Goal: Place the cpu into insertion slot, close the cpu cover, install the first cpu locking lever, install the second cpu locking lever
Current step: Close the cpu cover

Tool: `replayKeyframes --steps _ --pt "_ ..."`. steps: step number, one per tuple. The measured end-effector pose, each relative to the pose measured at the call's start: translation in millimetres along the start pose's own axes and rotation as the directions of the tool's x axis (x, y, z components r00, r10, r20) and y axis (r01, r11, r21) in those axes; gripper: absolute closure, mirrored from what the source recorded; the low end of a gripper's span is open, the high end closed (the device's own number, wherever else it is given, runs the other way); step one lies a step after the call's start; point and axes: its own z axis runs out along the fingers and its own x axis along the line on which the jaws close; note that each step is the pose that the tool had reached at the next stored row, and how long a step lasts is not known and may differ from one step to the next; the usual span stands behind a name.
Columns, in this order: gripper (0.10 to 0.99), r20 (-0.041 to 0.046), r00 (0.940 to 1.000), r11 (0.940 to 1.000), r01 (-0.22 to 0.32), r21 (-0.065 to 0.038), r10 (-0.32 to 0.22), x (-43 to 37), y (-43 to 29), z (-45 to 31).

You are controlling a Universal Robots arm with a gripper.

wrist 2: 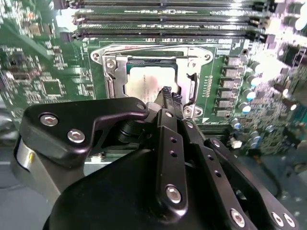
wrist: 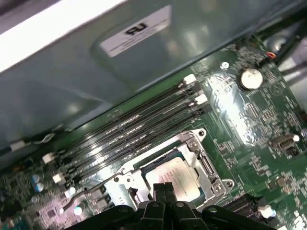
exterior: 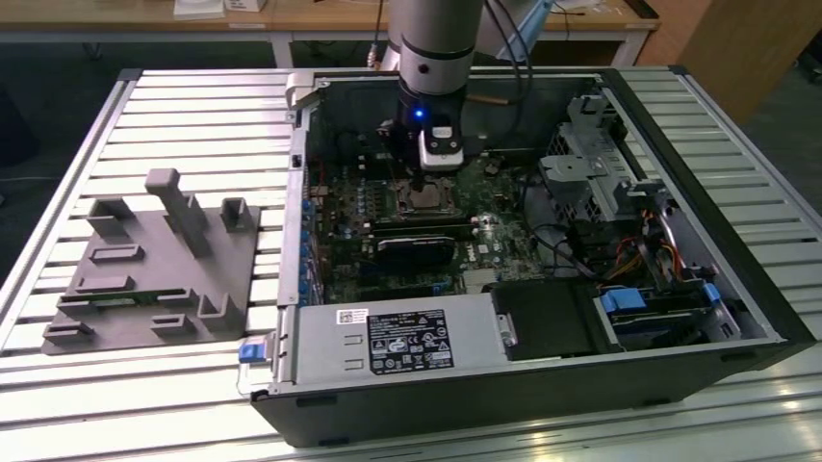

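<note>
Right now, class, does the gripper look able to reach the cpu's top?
Probably yes. The gripper hangs right above the cpu with its fingers together, and nothing lies between them. The cpu cover seems to frame only the chip's edges.

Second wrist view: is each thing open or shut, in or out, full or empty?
cpu: sitting in the insertion slot.
cpu cover: down flat, with the cpu showing through its window.
end effector: shut, with its tips just over the cpu.
memory slots: empty.
</note>
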Motion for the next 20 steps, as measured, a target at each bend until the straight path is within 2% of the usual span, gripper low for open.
replayKeyframes --steps 4,8,11,17,20 --pt "0.980 -0.0027 0.9973 0.9973 0.073 0.003 -0.073 0.0 0.0 0.0" --pt "0.980 -0.0055 0.9895 0.9895 0.145 0.005 -0.145 0.0 0.0 0.1" --pt "0.980 -0.0078 0.9799 0.9799 0.199 0.007 -0.199 0.0 0.0 0.1" --pt "0.980 -0.0116 0.9565 0.9565 0.291 0.009 -0.291 0.0 0.0 0.1" --pt "0.980 -0.0035 0.9490 0.9489 0.315 0.008 -0.315 -0.1 -0.2 0.2"
